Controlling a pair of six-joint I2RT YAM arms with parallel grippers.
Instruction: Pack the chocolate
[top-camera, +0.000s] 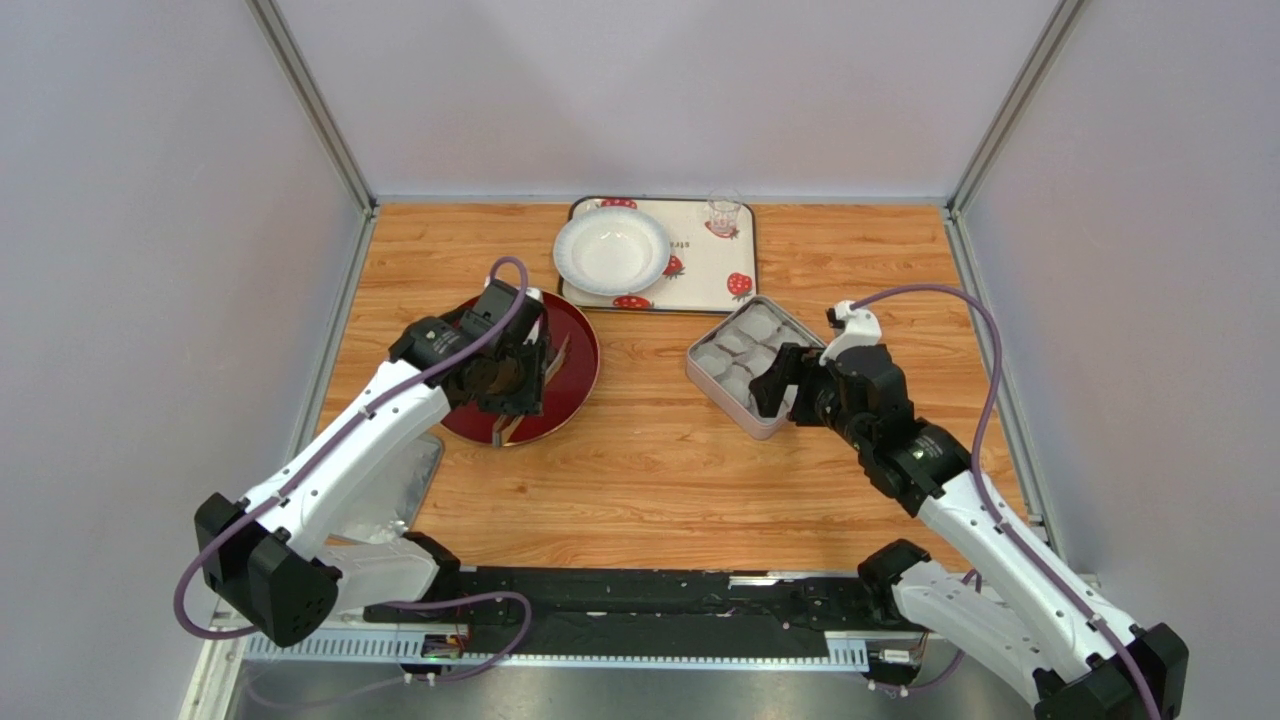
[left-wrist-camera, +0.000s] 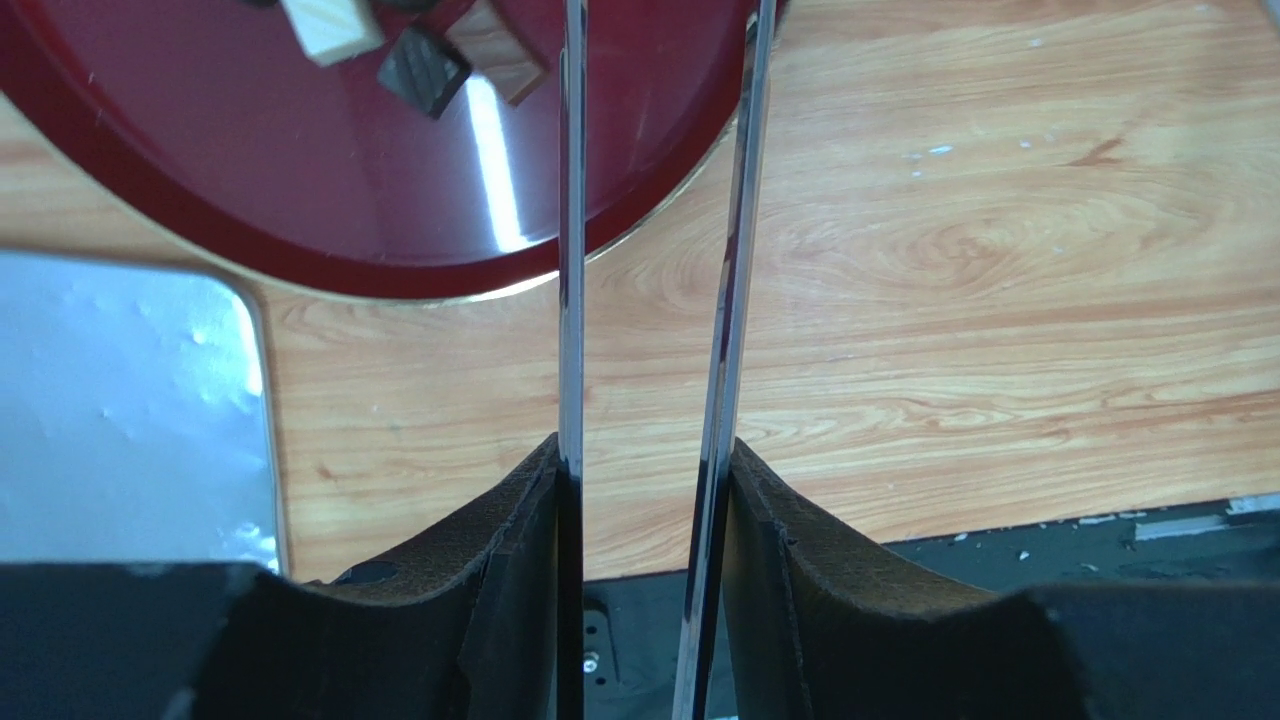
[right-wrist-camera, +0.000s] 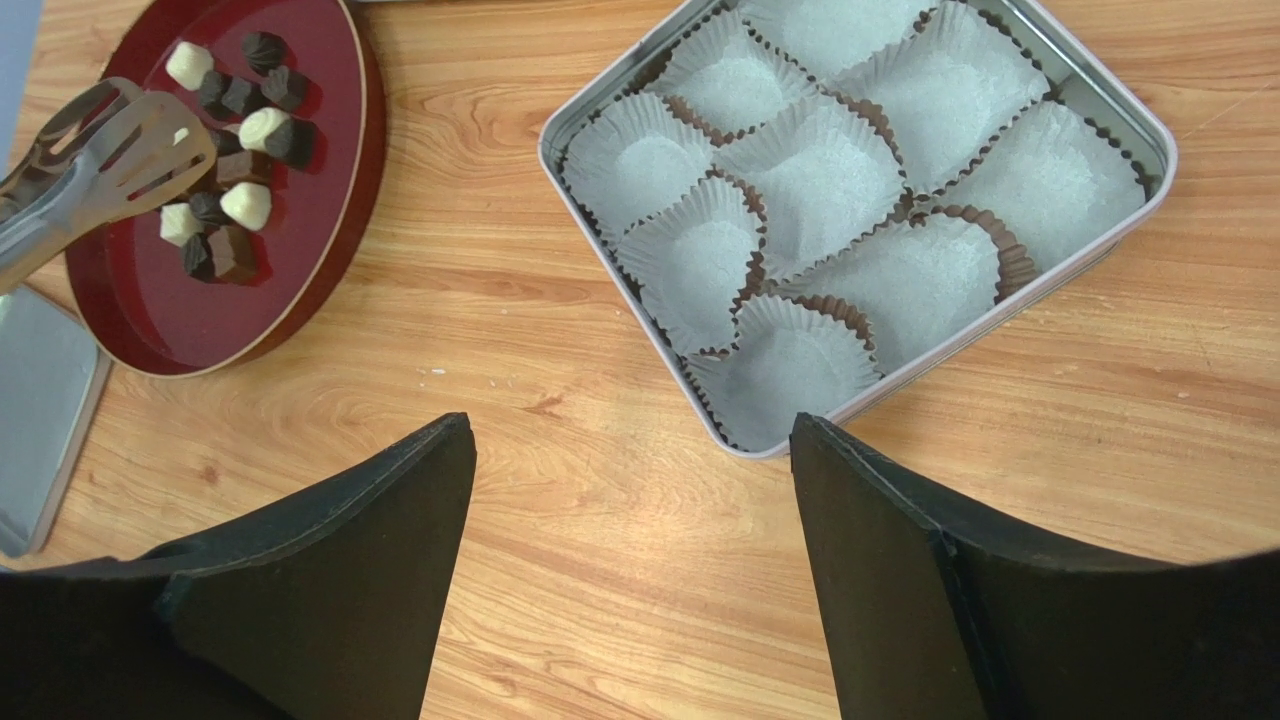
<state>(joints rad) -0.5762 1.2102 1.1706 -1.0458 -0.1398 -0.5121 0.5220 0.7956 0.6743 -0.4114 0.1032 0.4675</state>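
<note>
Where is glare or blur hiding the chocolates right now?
Left wrist: a glare streak on the red plate lies beside the chocolates, sharp but cropped at top. Right wrist: evenly lit, chocolates clear. Top external: left arm covers most of them.

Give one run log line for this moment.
left fingers: hold tongs over red plate | right fingers: open near tin | chocolate: on plate | cups: empty

A wooden desk (top-camera: 646, 480) is enclosed on three sides by plain pale walls (top-camera: 661, 90), joined at the corners by metal posts (top-camera: 313, 102).
</note>
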